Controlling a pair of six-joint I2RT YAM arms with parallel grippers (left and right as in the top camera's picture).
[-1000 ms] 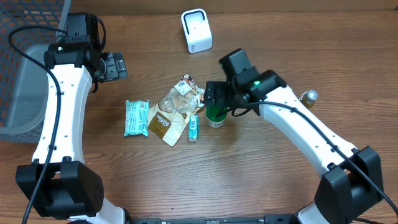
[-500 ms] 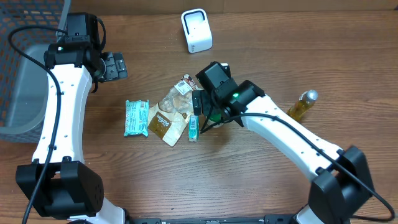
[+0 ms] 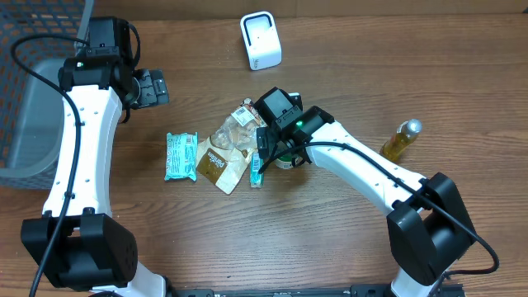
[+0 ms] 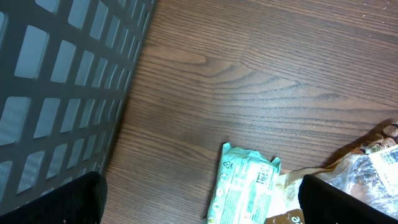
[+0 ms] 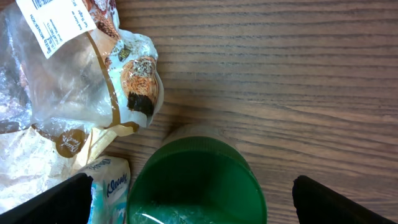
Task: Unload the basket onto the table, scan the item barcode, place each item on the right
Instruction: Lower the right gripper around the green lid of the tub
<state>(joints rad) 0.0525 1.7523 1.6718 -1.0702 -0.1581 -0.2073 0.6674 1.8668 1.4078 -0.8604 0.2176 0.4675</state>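
Overhead view of a wooden table (image 3: 346, 247) with a small pile of goods at its centre. The green-lidded jar (image 3: 286, 157), which looks like the item you are about to scan, stands upright at the pile's 3 o'clock edge. It is just beside a Kleenex pack (image 3: 256, 169) and a clear snack bag (image 3: 229, 142).

Your right gripper (image 3: 276, 147) hangs directly over the jar. Its jaws are spread wide to either side of the lid (image 5: 196, 180) and hold nothing. Your left gripper (image 3: 153, 87) is also spread and holds nothing, at 10 o'clock beside the mesh basket (image 3: 33, 124).

The jar looks rigid and fairly light, and its smooth lid could slip. Take it by the sides below the lid, squarely, so it does not tip into the bag. With the lid on, its contents are hidden.

The snack bag holds brownish pieces. A bottle (image 3: 398, 140) at 3 o'clock holds yellow liquid. Nothing shows in the visible part of the basket. A teal packet (image 3: 181, 155) lies at 9 o'clock of the pile. The white scanner (image 3: 261, 40) stands at 12 o'clock, well apart.
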